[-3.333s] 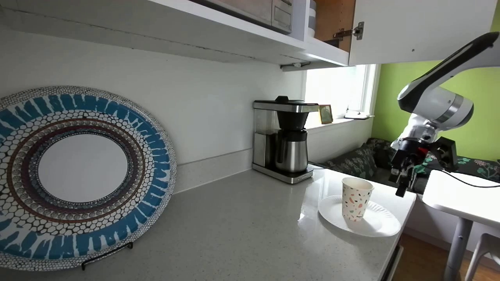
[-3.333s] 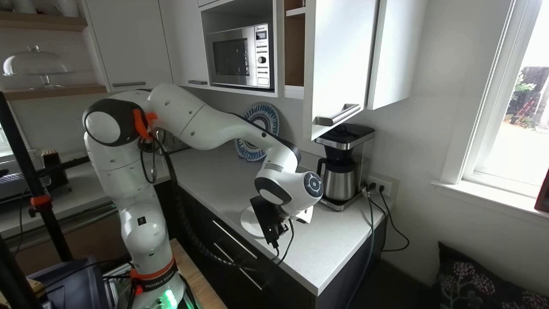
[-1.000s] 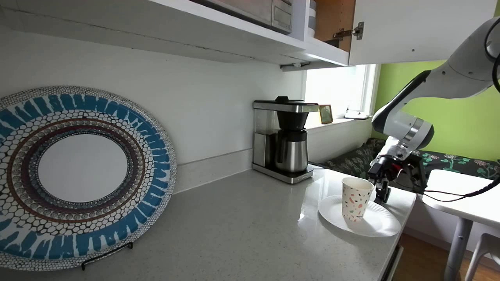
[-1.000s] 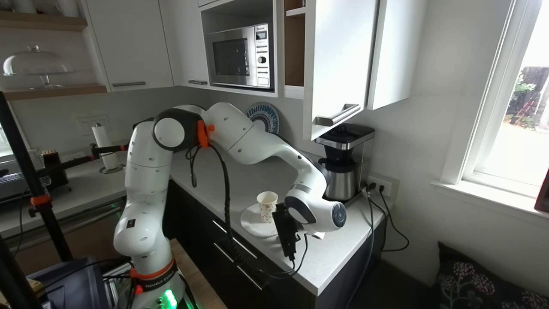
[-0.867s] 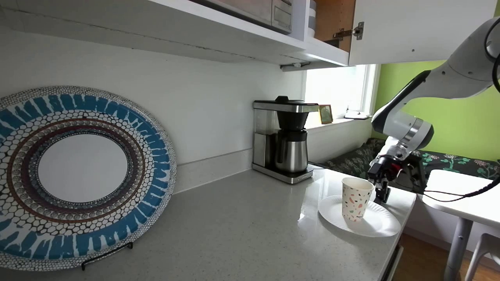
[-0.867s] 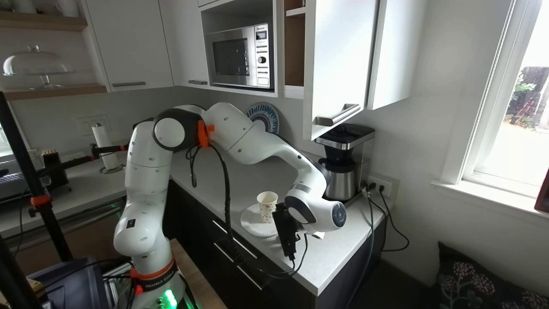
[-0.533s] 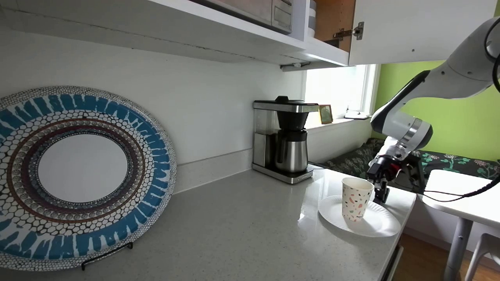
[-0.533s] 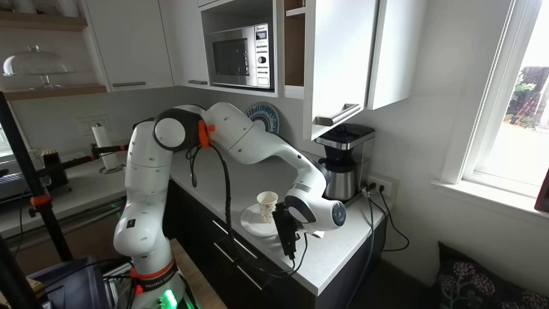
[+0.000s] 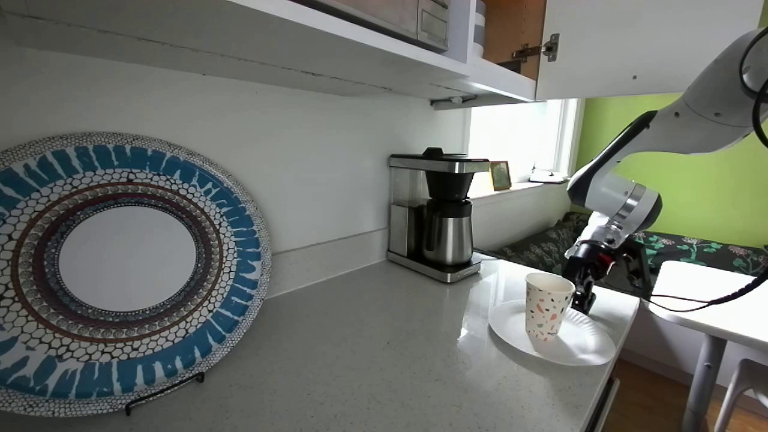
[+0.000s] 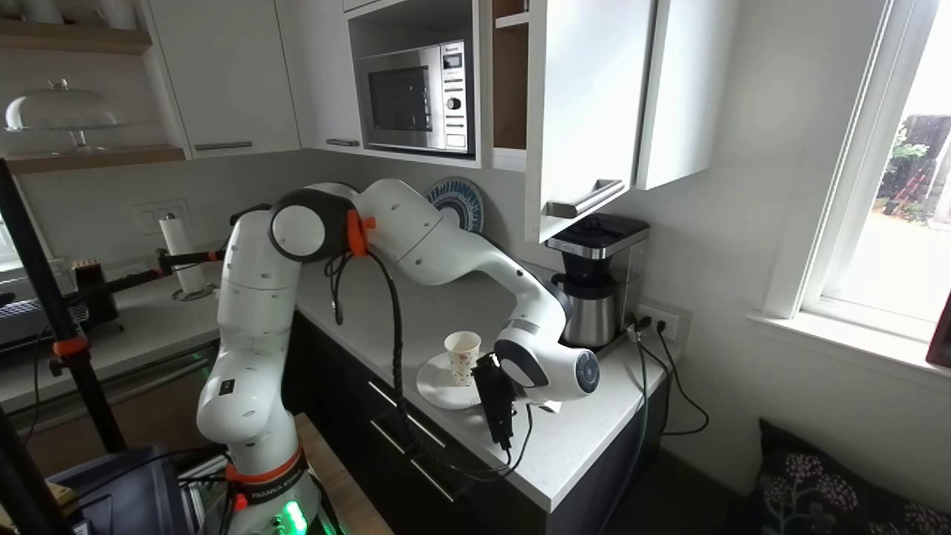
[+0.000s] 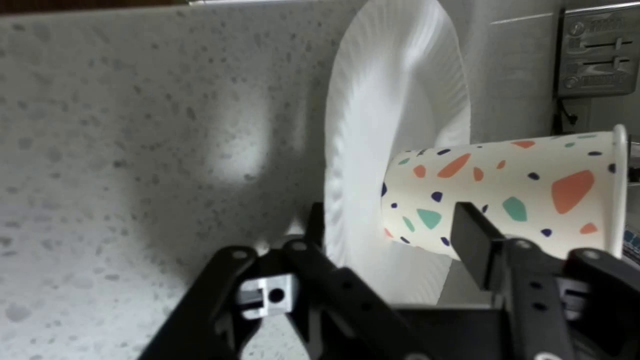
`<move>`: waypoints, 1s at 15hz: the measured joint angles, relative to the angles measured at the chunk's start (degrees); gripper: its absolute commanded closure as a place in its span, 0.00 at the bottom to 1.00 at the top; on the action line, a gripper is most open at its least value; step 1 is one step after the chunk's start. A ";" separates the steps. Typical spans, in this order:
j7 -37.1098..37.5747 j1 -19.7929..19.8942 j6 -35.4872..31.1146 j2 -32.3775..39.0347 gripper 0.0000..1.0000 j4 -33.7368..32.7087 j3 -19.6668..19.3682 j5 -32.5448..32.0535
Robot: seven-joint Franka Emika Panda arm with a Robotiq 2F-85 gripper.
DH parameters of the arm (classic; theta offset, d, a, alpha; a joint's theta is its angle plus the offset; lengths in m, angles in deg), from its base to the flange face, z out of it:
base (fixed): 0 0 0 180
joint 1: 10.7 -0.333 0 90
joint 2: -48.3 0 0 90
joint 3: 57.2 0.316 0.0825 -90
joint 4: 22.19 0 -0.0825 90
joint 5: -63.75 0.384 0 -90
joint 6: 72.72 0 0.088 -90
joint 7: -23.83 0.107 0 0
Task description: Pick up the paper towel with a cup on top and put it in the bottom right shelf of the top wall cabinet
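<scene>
Since the earlier frame the arm [image 10: 401,223] has reached lower and further over the worktop [image 9: 336,354], bringing the tool [image 11: 392,232] in beside the white paper plate [image 9: 582,342]; the plate and the cup [image 9: 547,306] on it look unmoved. They sit close to the worktop's front edge, back from the corner where that edge meets the free end, and the tool stands on the free-end side of them. The coming grasp turns, I judge, on the plate's near rim: in the wrist view it runs between the fingertips [image 11: 470,245], one partly hidden behind it and seemingly underneath, the other over the plate's upper face and in front of the cup's wall. Round, the plate offers no long axis; the cup's is upright. The jaws are well apart, apparently gripping nothing; whether either finger touches rim or cup, I cannot tell. Counted: one arm, one paper plate, one cup, one coffee maker [image 9: 447,210].
</scene>
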 measured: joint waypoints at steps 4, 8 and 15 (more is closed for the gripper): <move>0.00 0.04 0.23 0.75 0.51 -0.35 0.02 0.03; 0.00 0.13 0.56 1.25 0.71 -0.76 0.02 0.03; 0.00 0.33 0.74 2.43 0.90 -1.06 0.03 0.04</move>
